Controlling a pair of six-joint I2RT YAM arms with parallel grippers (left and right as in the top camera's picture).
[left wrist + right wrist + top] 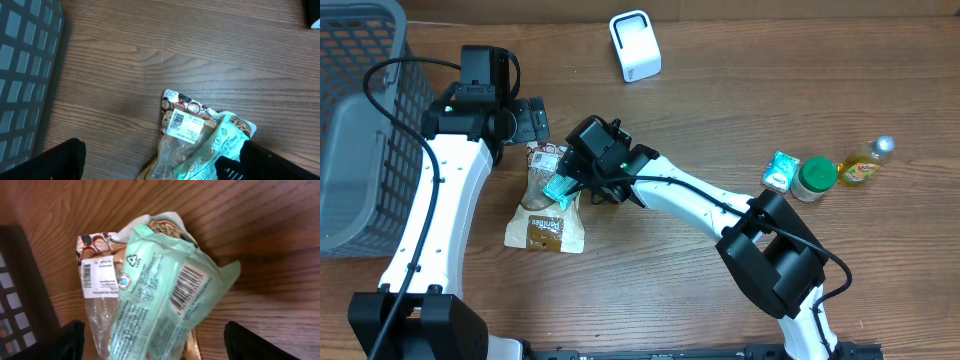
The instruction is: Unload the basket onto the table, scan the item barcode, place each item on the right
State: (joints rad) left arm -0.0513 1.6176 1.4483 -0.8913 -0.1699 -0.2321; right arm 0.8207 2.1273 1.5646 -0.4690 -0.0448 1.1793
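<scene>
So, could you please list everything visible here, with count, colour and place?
basket: one, grey, far left
scanner: one, white, far side, centre
snack bag: one, brown, left of centre
packet: one, mint green, on the snack bag, barcode up
small pack: one, teal, right side
jar: one, green lid, beside the small pack
bottle: one, yellow, right of the jar
left gripper: one, black, open, by the snack bag's top end
right gripper: one, black, open, over the packet
</scene>
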